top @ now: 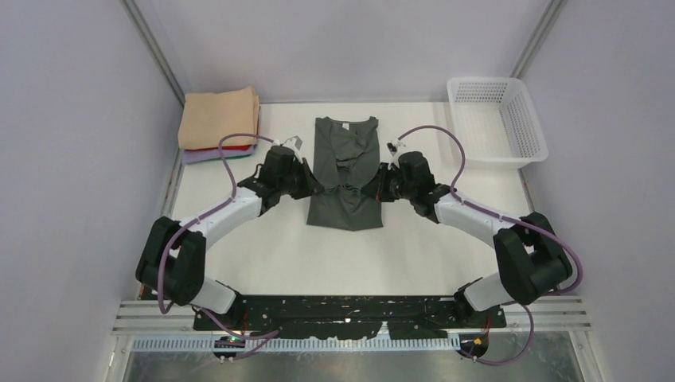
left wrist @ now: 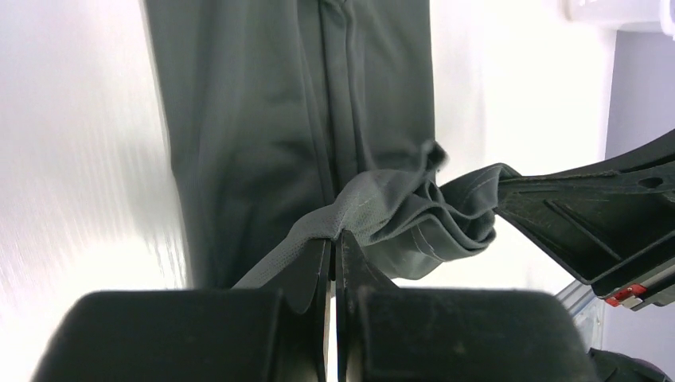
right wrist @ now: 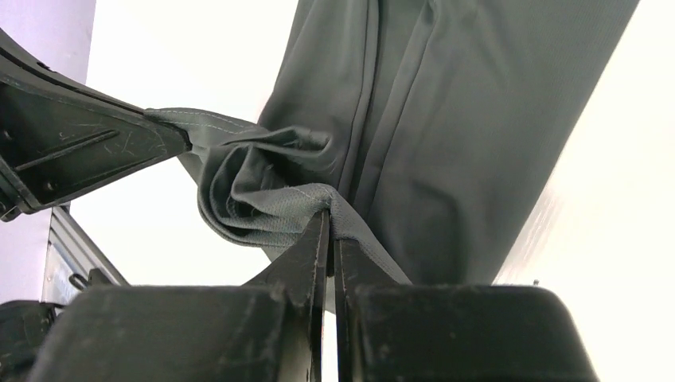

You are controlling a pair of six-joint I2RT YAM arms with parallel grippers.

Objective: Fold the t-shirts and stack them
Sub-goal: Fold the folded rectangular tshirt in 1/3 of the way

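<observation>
Left gripper (left wrist: 334,243) and right gripper (right wrist: 329,223) are each clamped on a stitched edge of the charcoal t-shirt (top: 347,151). The shirt lies at centre frame on the table (top: 271,255), sides folded in and cloth bunched between the arms. Risk: unequal pull would skew the fold. Both pinches look thin, so one could slip and drop the edge crooked.
</observation>
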